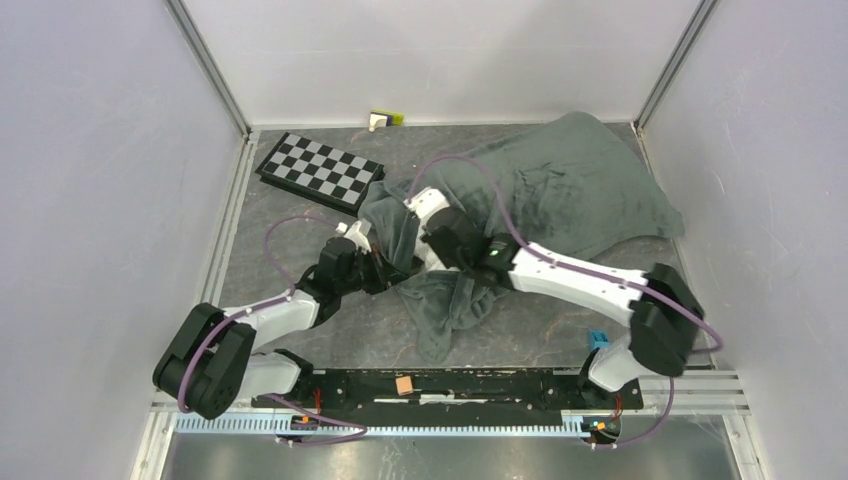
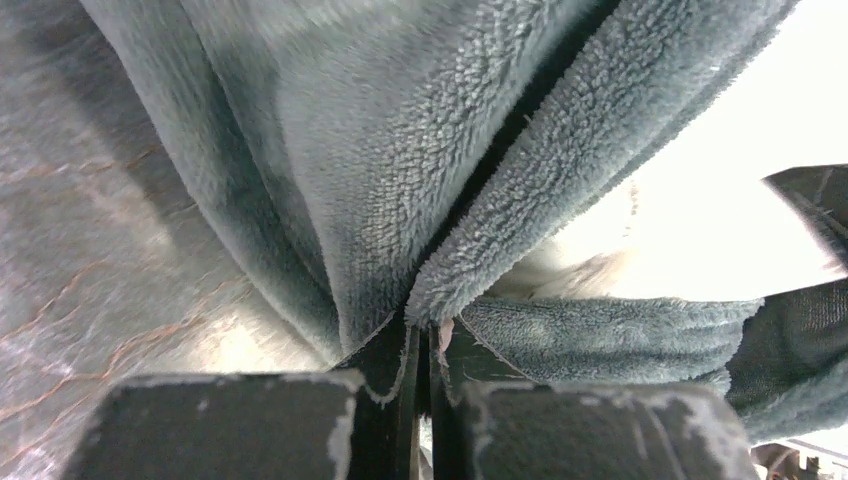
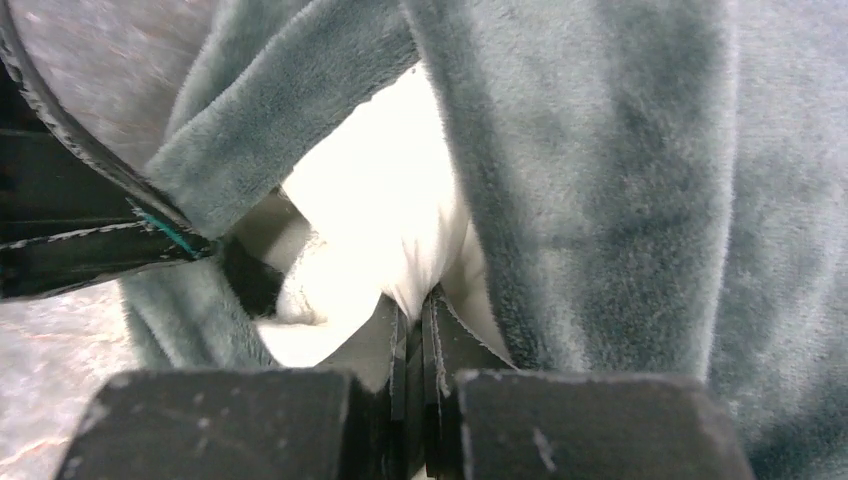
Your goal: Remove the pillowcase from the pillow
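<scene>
Even light, overexposed whites, blurred wrist close-ups

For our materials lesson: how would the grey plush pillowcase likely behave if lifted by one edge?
Probably floppy: the pillowcase lies creased and folds where the left gripper pinches it. Its fuzzy pile likely grips rather than slips. It would probably drape and trail, not lift flat.

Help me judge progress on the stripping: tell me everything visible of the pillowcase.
The pillowcase shows only its plain dark grey, plush fleecy side; no striped face is visible. It lies crumpled on the table, spread from the centre to the far right corner. The left gripper is shut on a fold of it. Its opening gapes around the white pillow, which the right gripper pinches.
</scene>
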Available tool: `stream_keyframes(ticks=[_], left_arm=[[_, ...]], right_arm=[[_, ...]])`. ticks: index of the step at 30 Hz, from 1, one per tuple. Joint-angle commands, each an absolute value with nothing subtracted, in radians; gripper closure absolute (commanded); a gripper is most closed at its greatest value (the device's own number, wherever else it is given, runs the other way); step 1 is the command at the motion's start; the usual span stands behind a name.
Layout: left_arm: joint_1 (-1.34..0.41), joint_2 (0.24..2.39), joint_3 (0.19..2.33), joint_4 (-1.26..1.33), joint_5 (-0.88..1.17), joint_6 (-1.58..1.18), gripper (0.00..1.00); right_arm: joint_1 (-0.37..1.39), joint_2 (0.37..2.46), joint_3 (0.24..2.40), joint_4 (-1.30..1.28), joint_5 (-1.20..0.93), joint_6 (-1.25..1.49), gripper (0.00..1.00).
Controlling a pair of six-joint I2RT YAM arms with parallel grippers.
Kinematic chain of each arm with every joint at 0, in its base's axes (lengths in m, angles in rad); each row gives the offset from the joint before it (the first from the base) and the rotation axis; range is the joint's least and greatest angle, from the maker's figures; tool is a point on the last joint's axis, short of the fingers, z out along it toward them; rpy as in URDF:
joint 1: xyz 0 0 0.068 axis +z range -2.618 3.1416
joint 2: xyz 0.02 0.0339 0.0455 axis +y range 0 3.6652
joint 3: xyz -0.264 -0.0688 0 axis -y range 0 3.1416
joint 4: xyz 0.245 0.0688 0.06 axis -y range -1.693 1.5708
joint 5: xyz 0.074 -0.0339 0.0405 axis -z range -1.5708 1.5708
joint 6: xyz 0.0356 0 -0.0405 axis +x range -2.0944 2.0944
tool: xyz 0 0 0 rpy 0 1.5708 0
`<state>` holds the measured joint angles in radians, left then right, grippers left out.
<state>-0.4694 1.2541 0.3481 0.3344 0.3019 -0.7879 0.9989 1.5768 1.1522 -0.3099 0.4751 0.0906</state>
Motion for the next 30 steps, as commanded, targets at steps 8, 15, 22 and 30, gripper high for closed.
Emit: stream_keyframes(ticks=[8, 15, 22, 30], left_arm=[[-0.496, 1.328, 0.352, 0.178, 0.189, -0.741, 0.98], [-0.743, 1.284, 0.471, 0.071, 0.051, -0.767, 0.98], [-0.819, 1.220, 0.578, 0.064, 0.144, -0.821, 0.58], [-0.870, 1.280, 0.579, 0.192, 0.270, -0.907, 0.32]], right_arm=[[0.695, 1.177, 1.056, -0.072, 0.015, 0.264, 1.00], [0.635, 1.250, 1.146, -0.108, -0.052, 0.268, 1.00], [0.662, 1.330, 1.067, -0.027, -0.043, 0.288, 1.00], [0.747, 1.404, 1.107, -0.014, 0.060, 0.277, 1.00]])
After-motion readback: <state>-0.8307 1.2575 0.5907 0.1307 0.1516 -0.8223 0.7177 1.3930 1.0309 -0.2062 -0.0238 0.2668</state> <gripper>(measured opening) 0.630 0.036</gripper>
